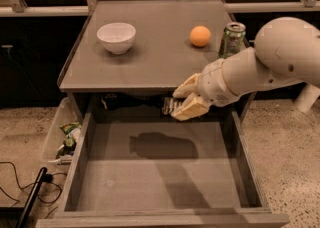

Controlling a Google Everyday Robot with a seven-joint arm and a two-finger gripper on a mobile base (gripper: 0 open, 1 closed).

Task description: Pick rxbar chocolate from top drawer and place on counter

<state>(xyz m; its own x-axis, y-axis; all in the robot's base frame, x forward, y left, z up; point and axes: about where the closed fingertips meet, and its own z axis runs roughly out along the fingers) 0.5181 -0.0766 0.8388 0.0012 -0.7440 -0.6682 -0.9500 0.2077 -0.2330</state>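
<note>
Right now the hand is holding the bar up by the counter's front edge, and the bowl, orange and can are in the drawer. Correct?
Not quite. The bowl, orange and can stand on the counter, not in the drawer; the camera view shows this. The rest is right: the hand is shut on the bar, up by the counter's front edge.

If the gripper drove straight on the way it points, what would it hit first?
The gripper, shut on the black-wrapped bar, points down and left into the open drawer; what it would hit first can't be told, depth unclear.
</note>
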